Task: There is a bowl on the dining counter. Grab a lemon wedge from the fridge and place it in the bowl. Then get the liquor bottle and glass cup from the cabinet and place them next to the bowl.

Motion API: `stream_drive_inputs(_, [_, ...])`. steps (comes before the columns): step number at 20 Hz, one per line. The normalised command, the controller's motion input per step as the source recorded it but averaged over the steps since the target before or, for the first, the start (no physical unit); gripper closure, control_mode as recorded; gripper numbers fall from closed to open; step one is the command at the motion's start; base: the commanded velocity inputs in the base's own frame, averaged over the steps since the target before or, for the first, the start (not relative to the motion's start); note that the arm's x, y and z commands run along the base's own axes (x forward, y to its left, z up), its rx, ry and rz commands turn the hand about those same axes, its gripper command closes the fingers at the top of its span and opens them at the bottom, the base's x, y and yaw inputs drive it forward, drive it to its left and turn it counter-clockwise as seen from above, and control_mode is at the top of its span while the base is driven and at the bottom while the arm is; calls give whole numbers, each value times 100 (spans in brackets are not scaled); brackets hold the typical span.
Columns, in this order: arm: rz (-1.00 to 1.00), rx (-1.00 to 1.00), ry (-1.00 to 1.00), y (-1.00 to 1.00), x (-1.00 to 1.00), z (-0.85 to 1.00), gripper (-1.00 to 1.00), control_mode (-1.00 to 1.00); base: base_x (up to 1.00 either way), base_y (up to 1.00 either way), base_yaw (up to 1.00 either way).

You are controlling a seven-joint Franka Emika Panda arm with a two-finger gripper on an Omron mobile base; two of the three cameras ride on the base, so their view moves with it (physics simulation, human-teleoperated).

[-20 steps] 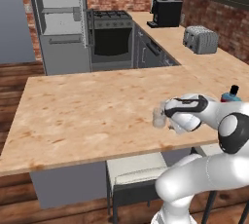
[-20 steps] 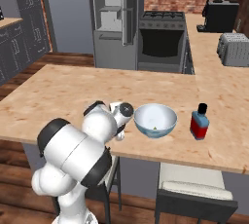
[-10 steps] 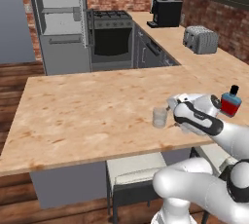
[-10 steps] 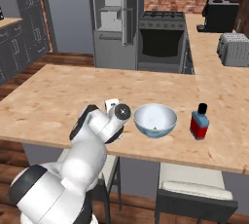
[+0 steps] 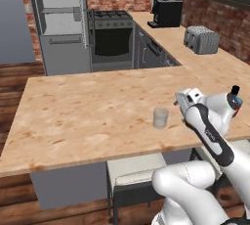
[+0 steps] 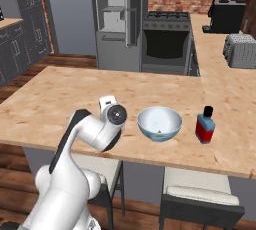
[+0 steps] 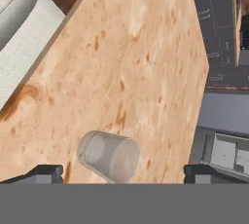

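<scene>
Jaws released wide, nothing held; small clear glass tumbler (image 7: 109, 156) stands upright between the fingertips (image 7: 41, 173) at 6 o'clock in hand view, on the light wood-grain desk (image 5: 88, 111). Arm folded low, forearm over desk's front edge.

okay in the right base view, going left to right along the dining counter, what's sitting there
Bowl → liquor bottle, both on the dining counter.
</scene>
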Motion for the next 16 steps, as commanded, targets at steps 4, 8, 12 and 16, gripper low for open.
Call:
stream_drive_inputs(4, [0, 0, -4, 0, -59, 88, -100, -100, 0, 0, 0])
stream_drive_inputs(8, [0, 0, -4, 0, -65, 96, -100, -100, 0, 0, 0])
stream_drive_inputs(12, [0, -1, -9, 0, -79, 95, -100, -100, 0, 0, 0])
stream_drive_inputs(16, [0, -6, -13, 1, -84, 80, -100, -100, 0, 0, 0])
